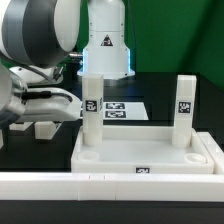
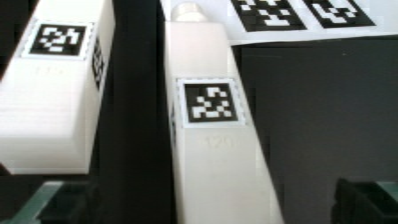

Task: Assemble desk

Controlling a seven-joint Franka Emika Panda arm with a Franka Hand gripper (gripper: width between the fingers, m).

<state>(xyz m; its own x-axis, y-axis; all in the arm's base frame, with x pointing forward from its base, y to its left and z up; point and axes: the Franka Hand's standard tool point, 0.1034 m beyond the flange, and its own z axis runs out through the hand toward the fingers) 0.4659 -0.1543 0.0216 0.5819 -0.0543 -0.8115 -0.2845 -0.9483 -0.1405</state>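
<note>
The white desk slab (image 1: 110, 158) lies near the front of the exterior view. Two white legs stand upright in its far corners, one on the exterior view's left (image 1: 92, 108) and one on its right (image 1: 185, 108). My gripper (image 1: 35, 112) is low over the black table at the exterior view's left. In the wrist view the gripper (image 2: 214, 205) is open, with its dark fingers (image 2: 61, 205) on either side of a lying tagged leg (image 2: 214, 110), with gaps showing. A second lying leg (image 2: 54, 90) rests beside it. Two loose legs show under the arm (image 1: 45, 128).
The marker board (image 1: 122, 108) lies flat behind the slab and also shows in the wrist view (image 2: 294, 14), just beyond the end of the leg between the fingers. A long white rail (image 1: 40, 186) runs along the front edge. The arm's base (image 1: 105, 50) stands at the back.
</note>
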